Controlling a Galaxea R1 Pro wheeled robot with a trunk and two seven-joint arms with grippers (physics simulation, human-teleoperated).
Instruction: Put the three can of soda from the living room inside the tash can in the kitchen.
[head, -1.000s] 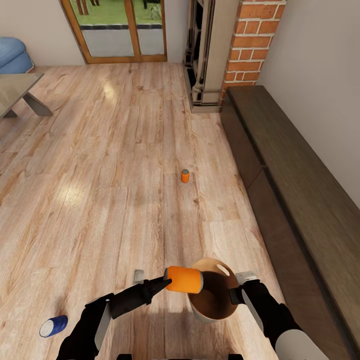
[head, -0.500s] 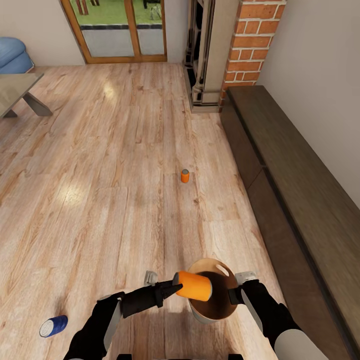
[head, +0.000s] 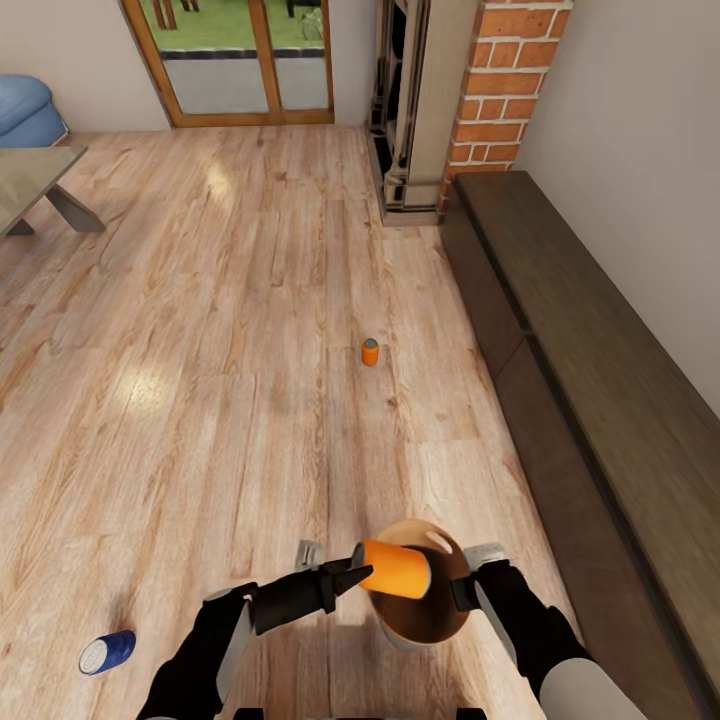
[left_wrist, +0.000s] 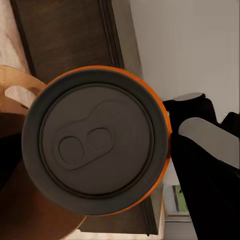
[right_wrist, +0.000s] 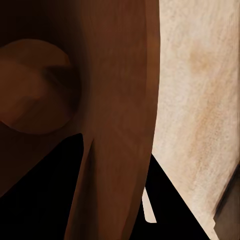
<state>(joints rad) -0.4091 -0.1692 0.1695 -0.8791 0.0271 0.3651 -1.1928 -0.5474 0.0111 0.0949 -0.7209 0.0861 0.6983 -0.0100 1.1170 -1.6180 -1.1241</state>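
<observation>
My left gripper (head: 352, 577) is shut on an orange soda can (head: 395, 569), held sideways over the open mouth of the trash can (head: 430, 618). In the left wrist view the can's grey top (left_wrist: 97, 146) faces the camera, with the bin's rim (left_wrist: 12, 82) beside it. My right gripper (head: 462, 590) is shut on the trash can's rim, and the right wrist view shows its brown inner wall (right_wrist: 115, 100). A second orange can (head: 370, 351) stands upright on the floor ahead. The dark blue can (head: 106, 651) lies on its side at the lower left.
A long dark low cabinet (head: 590, 380) runs along the right wall. A brick column (head: 500, 90) and a fireplace stand at the back. The glass coffee table (head: 35, 185) and blue sofa (head: 25, 105) are at the far left. Pale plank floor (head: 200, 380) spreads between.
My left gripper has carried the orange can to the right, from beside the bin's rim to over its opening. The bin and right gripper have shifted slightly.
</observation>
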